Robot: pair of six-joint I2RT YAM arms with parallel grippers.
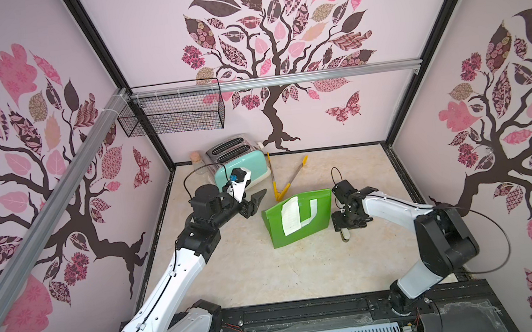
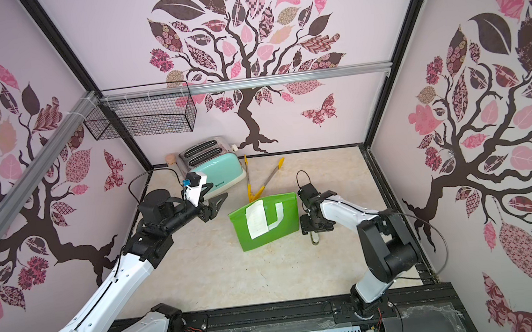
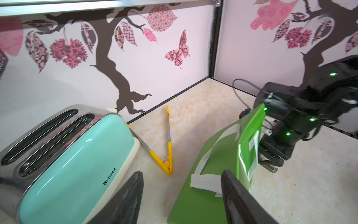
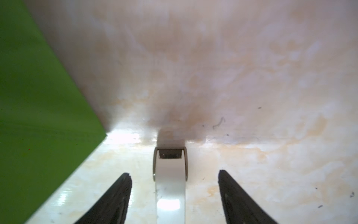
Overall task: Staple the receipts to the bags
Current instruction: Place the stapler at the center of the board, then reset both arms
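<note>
The bright green bag [image 1: 310,229] stands upright near the table's middle in both top views, its white U-shaped handle [image 1: 312,209] up. The white receipt [image 1: 291,218] is on it, left of the handle. My left gripper [image 1: 256,199] hangs open just left of the bag [image 3: 201,205], holding nothing. In the left wrist view a green flap [image 3: 249,135] with white paper stands up beside the right arm. My right gripper [image 4: 174,172] points down, right of the bag [image 4: 38,116]. It is open, and its fingers straddle a white and metal stapler [image 4: 170,178] without touching it.
A mint-green toaster [image 1: 238,167] stands at the back left, close behind my left gripper. Yellow-tipped tongs [image 1: 284,185] lie between it and the bag. A wire basket [image 1: 173,114] hangs on the back wall. Patterned walls close in three sides.
</note>
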